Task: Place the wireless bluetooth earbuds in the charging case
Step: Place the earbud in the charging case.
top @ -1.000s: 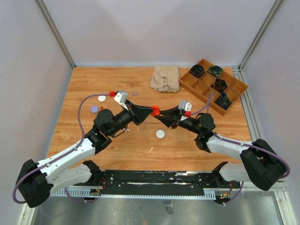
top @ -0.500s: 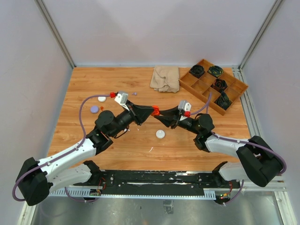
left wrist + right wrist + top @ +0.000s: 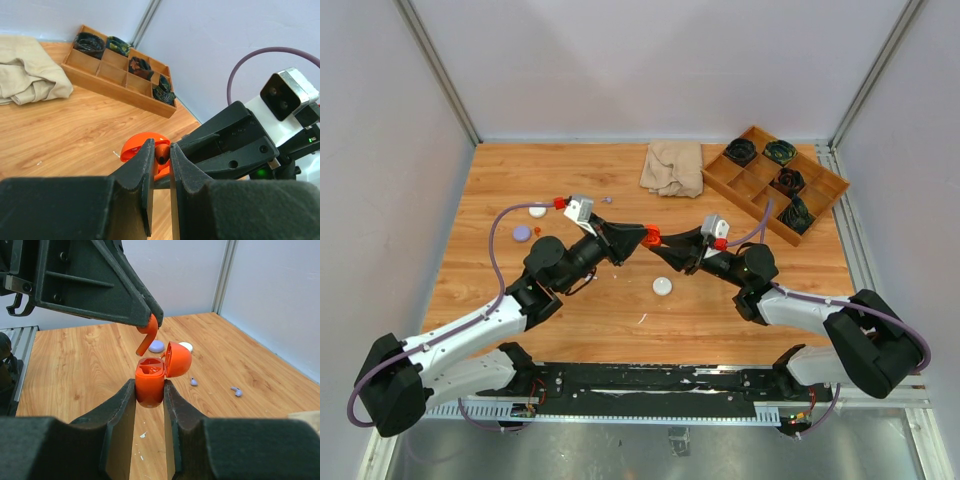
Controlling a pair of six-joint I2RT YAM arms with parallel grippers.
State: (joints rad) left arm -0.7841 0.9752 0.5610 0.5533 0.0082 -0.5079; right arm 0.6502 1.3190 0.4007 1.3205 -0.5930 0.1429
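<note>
A downward push could twist the case [image 3: 150,374] loose: its glossy, rounded orange shell, hinged open, sits clamped between the right gripper [image 3: 149,386] fingers. Just above it, the left gripper [image 3: 161,149] fingers pinch a tiny smooth orange earbud [image 3: 146,339], stem down. Misaligned, it may jam or drop.

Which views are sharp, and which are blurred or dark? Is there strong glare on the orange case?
Top external view: even soft light, faint shadows, all sharp. Left wrist view: the left gripper looks dark and slightly soft, the wooden tray behind clear. Right wrist view: the orange case and orange earbud are sharp, with mild sheen, no strong glare.
</note>
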